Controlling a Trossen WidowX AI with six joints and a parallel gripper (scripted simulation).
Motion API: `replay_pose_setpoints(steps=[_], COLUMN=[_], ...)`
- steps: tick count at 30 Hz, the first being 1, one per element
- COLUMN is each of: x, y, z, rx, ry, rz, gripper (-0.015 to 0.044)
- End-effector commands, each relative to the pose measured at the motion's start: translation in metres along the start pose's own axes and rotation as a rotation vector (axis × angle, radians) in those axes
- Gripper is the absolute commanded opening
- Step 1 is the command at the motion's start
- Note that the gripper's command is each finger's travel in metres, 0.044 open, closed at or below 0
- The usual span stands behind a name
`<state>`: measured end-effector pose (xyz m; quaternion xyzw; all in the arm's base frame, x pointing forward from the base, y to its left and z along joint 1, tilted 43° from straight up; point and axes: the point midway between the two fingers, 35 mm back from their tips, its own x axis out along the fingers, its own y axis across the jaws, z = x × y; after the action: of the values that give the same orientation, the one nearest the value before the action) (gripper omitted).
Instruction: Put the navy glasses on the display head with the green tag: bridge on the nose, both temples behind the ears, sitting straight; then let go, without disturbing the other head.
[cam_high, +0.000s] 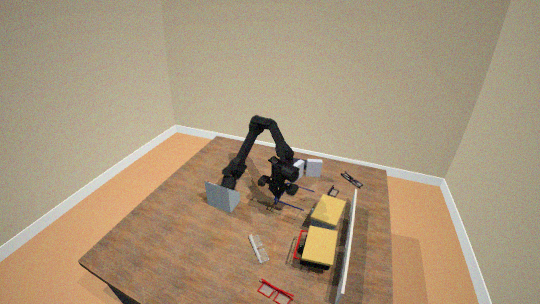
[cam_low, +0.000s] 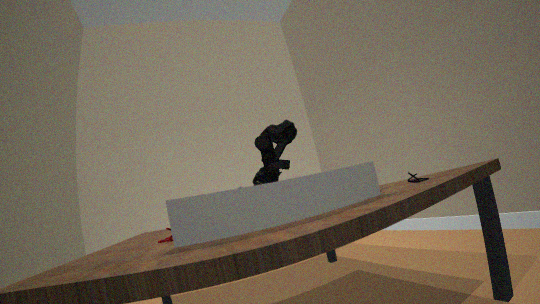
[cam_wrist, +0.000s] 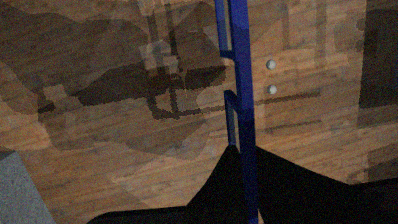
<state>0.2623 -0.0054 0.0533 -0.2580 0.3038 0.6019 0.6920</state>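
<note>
The navy glasses (cam_high: 291, 205) (cam_wrist: 243, 75) are off the table, their two temples pointing toward the heads. My gripper (cam_high: 276, 196) (cam_wrist: 238, 152) is shut on the front frame near one end. Two pale nose pads show beside the frame in the wrist view. The two display heads have yellow tops: the farther head (cam_high: 330, 210) is just beyond the temple tips, and the nearer head (cam_high: 320, 245) has red glasses (cam_high: 296, 246) at its front. No green tag can be made out on either. The wall hides the heads and fingertips in the exterior view.
A long pale wall (cam_high: 349, 245) (cam_low: 275, 210) stands behind the heads. A grey-blue wedge (cam_high: 220, 196) (cam_wrist: 22, 195) stands near the arm base, white blocks (cam_high: 314, 168) at the back. Other glasses lie around: dark (cam_high: 351, 179) (cam_low: 417, 178), pale (cam_high: 258, 248) and red (cam_high: 276, 290).
</note>
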Motion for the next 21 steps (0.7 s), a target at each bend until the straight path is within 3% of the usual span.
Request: replay_pose_setpoints(steps=[1,21], x=[0.006,0.021], y=[0.002,0.002], z=[0.000,0.001], rx=[0.010,0.010], ry=[-0.007,-0.007], rz=[0.000,0.000], gripper=[0.0000,0.0000])
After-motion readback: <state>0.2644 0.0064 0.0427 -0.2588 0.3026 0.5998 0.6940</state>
